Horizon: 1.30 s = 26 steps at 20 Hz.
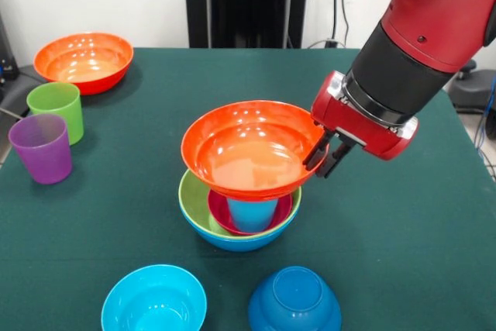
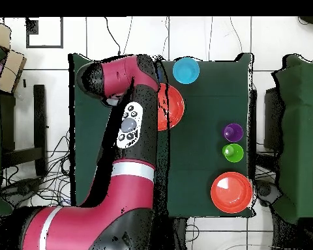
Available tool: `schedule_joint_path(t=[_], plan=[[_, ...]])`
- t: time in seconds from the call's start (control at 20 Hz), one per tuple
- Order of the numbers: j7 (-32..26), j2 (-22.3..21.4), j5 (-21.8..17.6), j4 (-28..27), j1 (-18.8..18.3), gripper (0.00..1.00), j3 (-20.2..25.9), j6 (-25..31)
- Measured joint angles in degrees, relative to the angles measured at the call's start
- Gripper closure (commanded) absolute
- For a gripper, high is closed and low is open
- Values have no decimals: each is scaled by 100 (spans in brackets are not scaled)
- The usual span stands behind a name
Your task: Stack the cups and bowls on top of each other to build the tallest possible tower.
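1. Gripping the rim, the gripper is clamping one large orange bowl by its edge, fingers pinched on the wall; the bowl is riding tilted, open side up.
2. That bowl is hanging right over the tower, probably so it can be lowered on as the next layer.
3. In the tower, a light blue cup is sitting in a magenta bowl, inside a lime green bowl, over a blue bowl; wide ones are going lowest for a steady base.
4. Whether the orange bowl is touching the cup can't be told.
5. Spare pieces are waiting apart from the tower: second orange bowl, green cup and purple cup at the table's side, cyan bowl upright and dark blue bowl upside down at the near edge.
6. Overhead, the arm is covering most of the tower.
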Motion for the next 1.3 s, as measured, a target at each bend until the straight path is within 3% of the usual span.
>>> schedule_joint_path(t=[0.05, 1.3], plan=[[0, -11, 0, 0, 0, 0, 0, -1], [0, -429, 75, 98, 22, 0, 29, 71]])
